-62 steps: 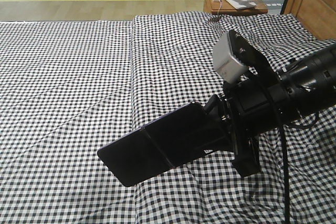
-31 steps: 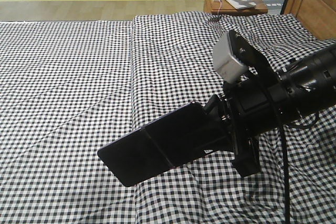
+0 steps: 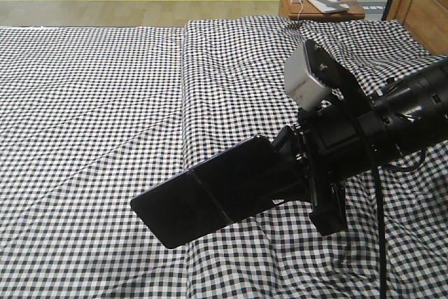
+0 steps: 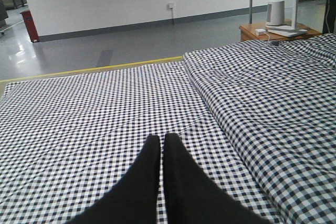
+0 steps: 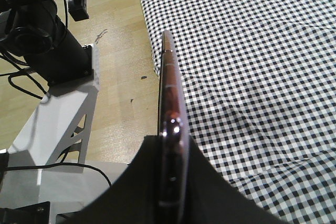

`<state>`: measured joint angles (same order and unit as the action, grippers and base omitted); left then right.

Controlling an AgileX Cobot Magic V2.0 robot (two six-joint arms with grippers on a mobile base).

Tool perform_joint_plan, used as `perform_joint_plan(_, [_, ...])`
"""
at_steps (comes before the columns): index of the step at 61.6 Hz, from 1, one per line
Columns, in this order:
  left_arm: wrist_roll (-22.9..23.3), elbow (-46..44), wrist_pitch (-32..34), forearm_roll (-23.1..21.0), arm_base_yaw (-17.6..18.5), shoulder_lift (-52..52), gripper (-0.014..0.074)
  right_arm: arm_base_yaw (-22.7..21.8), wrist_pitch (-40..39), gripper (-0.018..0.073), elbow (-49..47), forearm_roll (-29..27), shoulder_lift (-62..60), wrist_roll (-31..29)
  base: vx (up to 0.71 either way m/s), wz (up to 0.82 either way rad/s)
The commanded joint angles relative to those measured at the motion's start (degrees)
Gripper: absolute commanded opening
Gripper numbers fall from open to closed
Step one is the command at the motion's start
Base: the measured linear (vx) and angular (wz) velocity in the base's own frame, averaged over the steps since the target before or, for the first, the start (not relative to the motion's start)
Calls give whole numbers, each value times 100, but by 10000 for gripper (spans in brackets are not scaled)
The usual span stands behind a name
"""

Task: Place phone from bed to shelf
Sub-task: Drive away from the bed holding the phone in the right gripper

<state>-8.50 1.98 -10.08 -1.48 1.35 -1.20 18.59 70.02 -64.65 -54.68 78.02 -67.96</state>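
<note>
Right wrist view first: the right tool (image 5: 172, 153) is pinching the phone (image 5: 169, 93) edge-on. Its black fingers (image 5: 202, 192) are clamped on both flat faces, and the rose-gold rim glints up the middle. Over on the left wrist view, the left tool (image 4: 161, 148) hangs above the cloth with its two dark fingers (image 4: 142, 182) pressed together on nothing.

From the front, the phone juts out of the right tool as a thin, glossy black slab with a crease across its middle. It is tilted and seemingly held clear of the bed (image 3: 91, 103). By my read the pickup is done; the carry and the set-down on the shelf are all to come, and the shelf shows in no view.

Beneath, the gingham cloth is soft and rumpled, small black-and-white checks with a long seam running down it. Beyond lie pale wood flooring (image 3: 105, 12), a small brown counter (image 3: 350, 12) and the wooden headboard (image 3: 423, 1).
</note>
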Motion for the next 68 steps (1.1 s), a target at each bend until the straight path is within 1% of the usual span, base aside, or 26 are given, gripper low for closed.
perform_joint_plan(1, [33,-132,404,-52,-8,-30,1,4,369,-3,-144,-480,-187,-15,-4,11])
perform_joint_plan(32, [33,-132,404,-52,-8,-30,1,4,369,-3,-144,-480,-187,-15,-8,21])
perform_joint_plan(68, [33,-132,404,-52,-8,-30,1,4,367,-3,-144,-486,-187,-15,-13,49])
